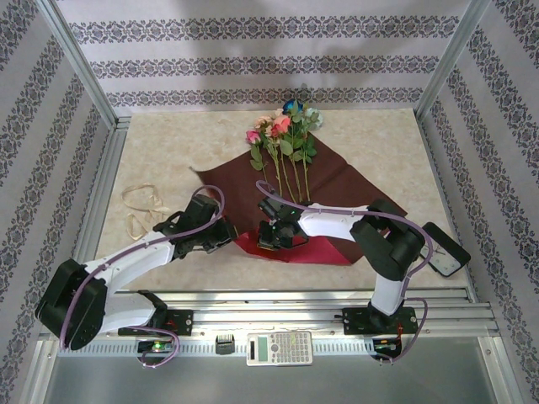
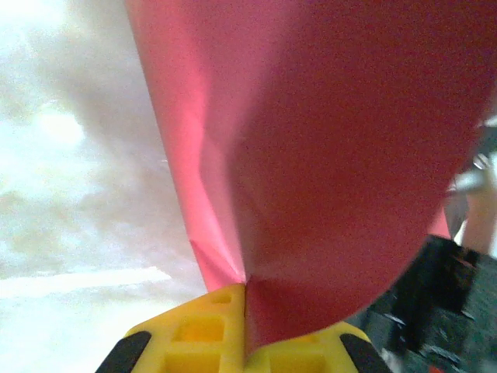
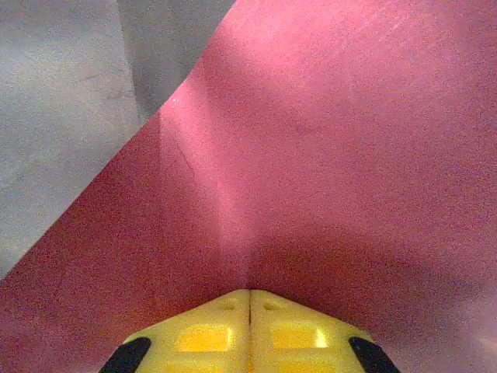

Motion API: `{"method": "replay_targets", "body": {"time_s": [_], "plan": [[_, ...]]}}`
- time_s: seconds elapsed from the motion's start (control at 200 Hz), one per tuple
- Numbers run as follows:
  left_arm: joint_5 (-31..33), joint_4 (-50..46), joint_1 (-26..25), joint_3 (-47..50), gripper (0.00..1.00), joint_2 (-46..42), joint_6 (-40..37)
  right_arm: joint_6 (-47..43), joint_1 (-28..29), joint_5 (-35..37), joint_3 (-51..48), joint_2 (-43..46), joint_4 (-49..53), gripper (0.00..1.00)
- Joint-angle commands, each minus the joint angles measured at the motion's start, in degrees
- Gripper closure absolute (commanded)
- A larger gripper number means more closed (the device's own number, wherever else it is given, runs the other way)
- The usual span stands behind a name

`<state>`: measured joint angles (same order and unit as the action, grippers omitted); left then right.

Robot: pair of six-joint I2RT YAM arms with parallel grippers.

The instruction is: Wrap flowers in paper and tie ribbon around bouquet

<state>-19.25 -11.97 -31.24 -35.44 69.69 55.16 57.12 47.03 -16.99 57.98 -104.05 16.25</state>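
**A:** Where do things stand?

**B:** The ribbon (image 1: 143,206) lies loose on the table (image 1: 168,151), well apart from the paper (image 1: 345,181). The left gripper (image 2: 245,299) is pinched tight on the paper's near edge. The flowers (image 1: 285,139) lie on the sheet, and the right gripper (image 3: 249,299) is clamped on that same edge.

**A:** Which step?

**B:** Wrapping, I'd say. Next, the right gripper must let go while the left arm folds the paper's left side inward, without tearing it.

The beige marbled table (image 1: 370,143) carries the paper (image 1: 337,181) and the ribbon (image 1: 141,202).
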Motion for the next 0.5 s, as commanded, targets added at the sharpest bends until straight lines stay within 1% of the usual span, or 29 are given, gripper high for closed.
{"method": "replay_targets", "body": {"time_s": [0.0,0.17,0.295,0.345,0.43,0.495], "plan": [[0.2,-4.7,-2.4,-3.2,1.0,0.6,-9.7,-0.6,0.1,-1.3,-1.4,-1.7,-0.1,0.92],[2.5,-6.7,-6.1,-7.8,1.0,2.7,-16.9,-1.1,-0.8,-3.4,-2.2,-1.9,-2.2,0.91],[2.0,-5.0,-8.3,-10.6,1.0,5.2,-19.2,-1.4,-1.7,-5.7,-3.3,-1.1,-4.6,0.88],[1.9,-4.5,-8.6,-11.2,1.0,6.4,-19.3,-1.2,-2.2,-6.6,-3.9,0.3,-6.0,0.84],[1.7,-3.5,-8.8,-11.6,1.0,7.7,-19.0,-0.9,-3.1,-6.9,-4.7,4.5,-6.8,0.72],[1.6,-2.4,-8.9,-11.7,1.0,8.0,-18.8,-0.3,-4.2,-7.1,-4.7,8.2,-6.2,0.67]]}}
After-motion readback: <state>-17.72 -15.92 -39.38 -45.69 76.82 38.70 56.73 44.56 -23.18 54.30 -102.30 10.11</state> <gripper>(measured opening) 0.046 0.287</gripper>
